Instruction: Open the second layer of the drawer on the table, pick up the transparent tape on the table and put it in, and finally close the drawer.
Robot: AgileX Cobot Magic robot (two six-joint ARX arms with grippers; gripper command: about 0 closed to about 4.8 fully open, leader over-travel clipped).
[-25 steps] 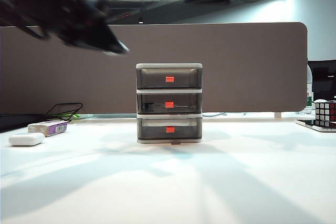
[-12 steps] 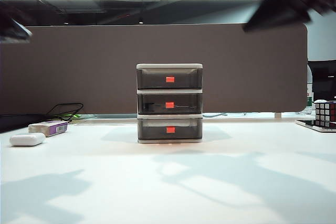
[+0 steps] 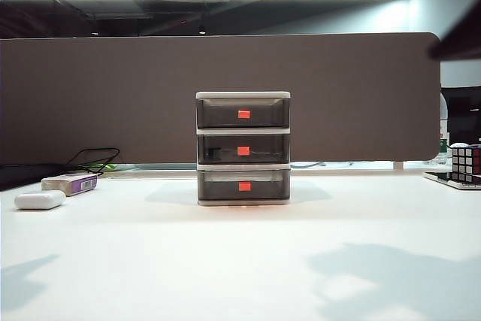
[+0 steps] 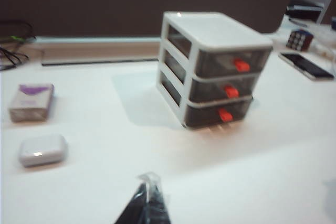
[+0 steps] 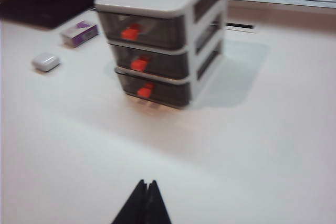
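The drawer (image 3: 243, 148) stands at the middle of the table (image 3: 240, 261), with all three tiers pushed in. The second layer (image 3: 243, 151) is flush with the frame, and a small dark shape shows through its smoky front at the left. I see no transparent tape on the table. In the left wrist view the drawer (image 4: 215, 69) is far ahead of my left gripper (image 4: 148, 182), which is shut, with a clear wisp at its tip. My right gripper (image 5: 146, 183) is shut and empty, well back from the drawer (image 5: 163, 40). Only my right gripper shows in the exterior view.
A white oval case (image 3: 38, 199) and a purple-and-white box (image 3: 69, 183) lie at the table's far left. A Rubik's cube (image 3: 466, 163) and a phone (image 4: 306, 65) sit at the right edge. A brown partition (image 3: 113, 95) closes off the back.
Both arms have drawn back, the left one out of the exterior view to the left and the right one to its upper right edge. The drawer and the other objects have not moved.
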